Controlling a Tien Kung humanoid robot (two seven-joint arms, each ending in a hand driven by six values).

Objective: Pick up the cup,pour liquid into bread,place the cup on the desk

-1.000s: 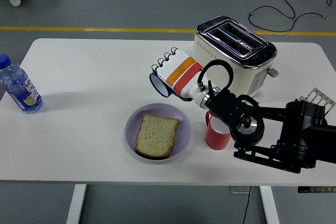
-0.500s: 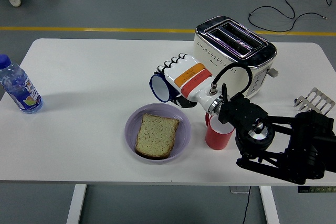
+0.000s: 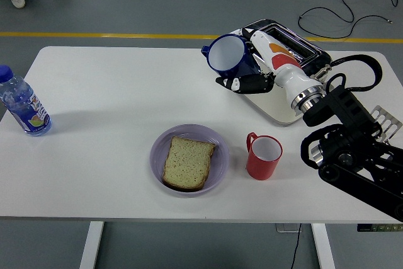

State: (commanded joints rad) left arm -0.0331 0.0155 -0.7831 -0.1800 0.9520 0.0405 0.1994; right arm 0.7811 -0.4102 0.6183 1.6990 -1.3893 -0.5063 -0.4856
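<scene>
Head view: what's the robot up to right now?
The right hand grips a blue cup and holds it in the air in front of the toaster, tilted so its white inside faces the camera. The cup is well behind and to the right of the purple plate with the bread slice, not over it. A red mug stands beside the plate, and a water bottle stands at the table's left end. The left arm is out of view.
</scene>
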